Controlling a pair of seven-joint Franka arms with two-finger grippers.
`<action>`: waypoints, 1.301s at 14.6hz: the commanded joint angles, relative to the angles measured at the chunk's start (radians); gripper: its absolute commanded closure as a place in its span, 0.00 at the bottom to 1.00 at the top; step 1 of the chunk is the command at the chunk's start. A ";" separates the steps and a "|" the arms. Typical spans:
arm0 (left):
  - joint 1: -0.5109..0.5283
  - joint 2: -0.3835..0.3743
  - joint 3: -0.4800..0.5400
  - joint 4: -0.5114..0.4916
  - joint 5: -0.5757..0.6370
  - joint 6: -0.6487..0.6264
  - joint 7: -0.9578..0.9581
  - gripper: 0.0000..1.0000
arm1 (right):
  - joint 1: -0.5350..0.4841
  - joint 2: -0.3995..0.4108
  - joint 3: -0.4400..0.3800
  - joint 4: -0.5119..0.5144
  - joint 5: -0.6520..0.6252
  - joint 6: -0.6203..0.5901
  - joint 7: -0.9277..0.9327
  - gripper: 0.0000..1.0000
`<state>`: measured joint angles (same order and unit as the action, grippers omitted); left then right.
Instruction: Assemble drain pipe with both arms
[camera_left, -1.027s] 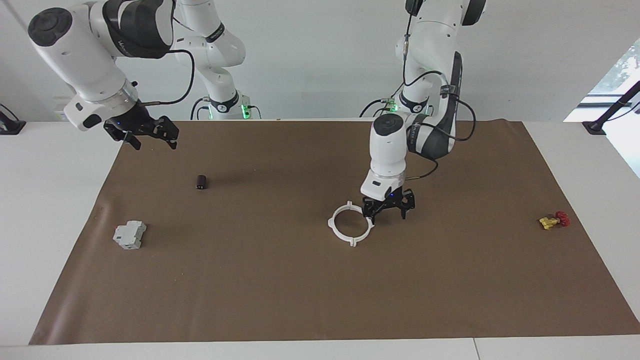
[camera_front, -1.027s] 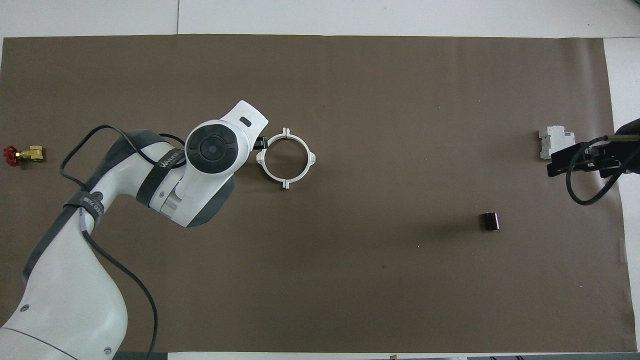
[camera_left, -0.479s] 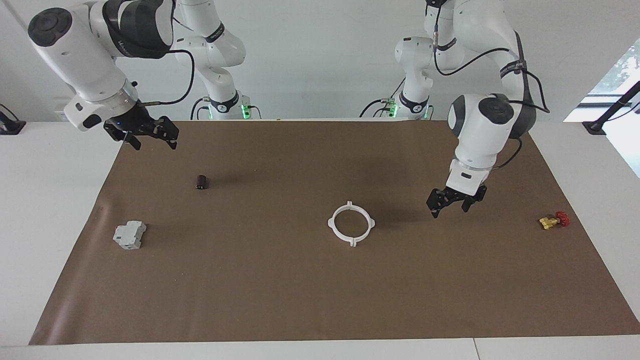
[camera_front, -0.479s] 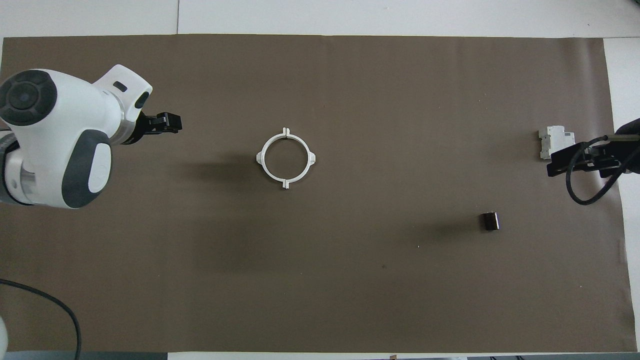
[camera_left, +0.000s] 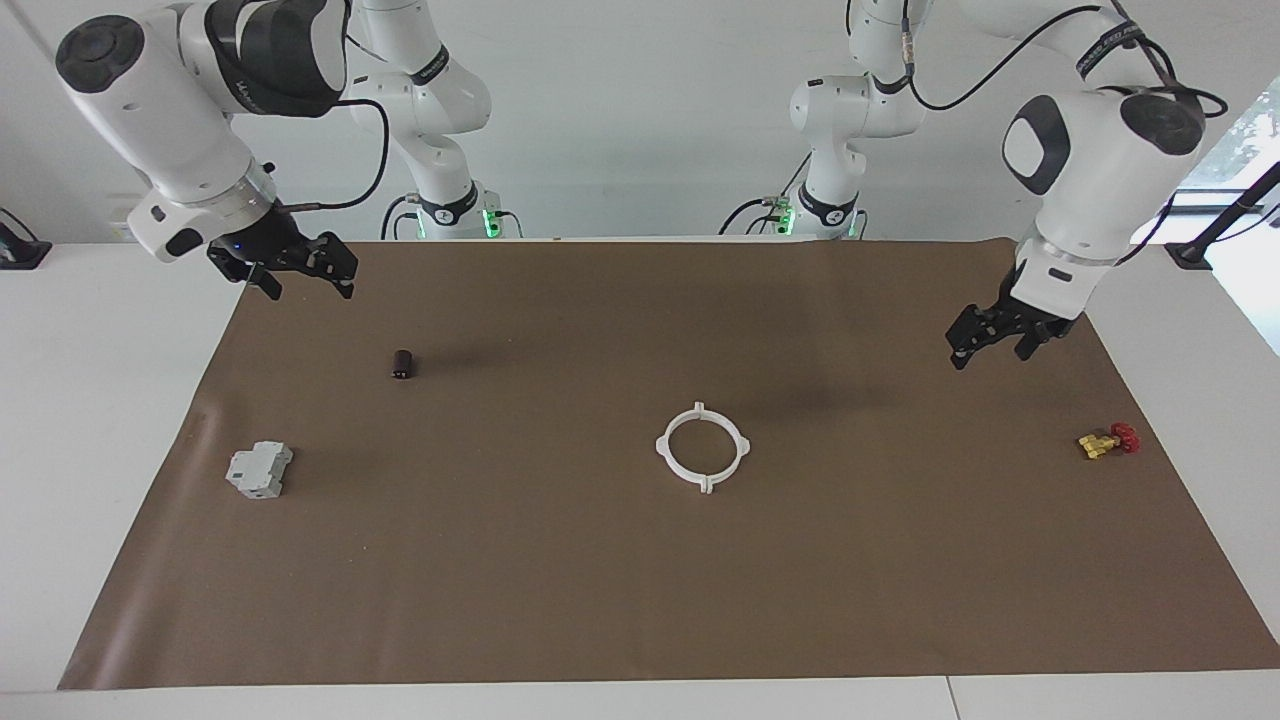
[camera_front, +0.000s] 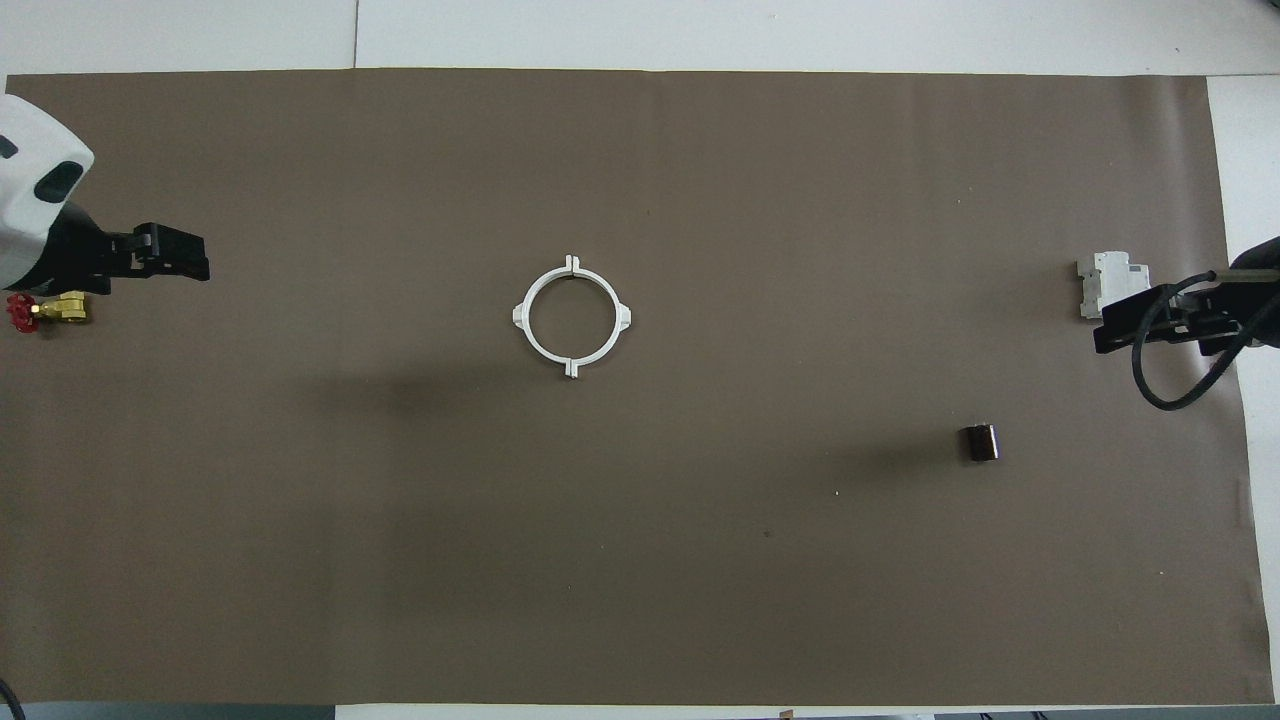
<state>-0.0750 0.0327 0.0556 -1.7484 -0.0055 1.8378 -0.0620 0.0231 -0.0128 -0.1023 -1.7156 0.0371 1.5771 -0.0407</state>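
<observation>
The drain pipe (camera_left: 661, 447) lies flat on the brown mat as one joined white ring with small outward tabs, about mid-table; it also shows in the overhead view (camera_front: 604, 350). Nothing touches it. My left gripper (camera_left: 992, 345) is open and empty, raised over the mat toward the left arm's end, well apart from the ring; it also shows in the overhead view (camera_front: 195, 262). My right gripper (camera_left: 300, 278) is open and empty, held up over the mat's corner at the right arm's end, and waits there; the overhead view (camera_front: 1105, 335) shows its tip.
A grey boxy block (camera_left: 259, 470) and a small dark cylinder (camera_left: 402, 364) lie toward the right arm's end. A brass valve with a red handle (camera_left: 1108, 440) lies toward the left arm's end. The brown mat (camera_left: 600, 600) covers the white table.
My left gripper has left the ring's edge, risen and swung away toward the left arm's end of the table. The ring stays flat on the mat. The right arm has not moved.
</observation>
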 joint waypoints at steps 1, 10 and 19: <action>0.035 -0.014 0.001 0.084 -0.024 -0.132 0.060 0.00 | -0.012 -0.015 0.007 -0.018 -0.011 0.004 -0.019 0.00; 0.070 -0.077 -0.002 0.106 -0.013 -0.233 0.091 0.00 | 0.001 -0.026 0.013 0.044 0.009 -0.001 -0.025 0.00; 0.069 -0.097 -0.005 0.066 0.025 -0.223 0.065 0.00 | -0.002 -0.029 0.013 0.039 0.009 -0.012 -0.021 0.00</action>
<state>-0.0115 -0.0350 0.0559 -1.6462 0.0011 1.6125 0.0093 0.0323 -0.0343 -0.0930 -1.6735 0.0387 1.5722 -0.0416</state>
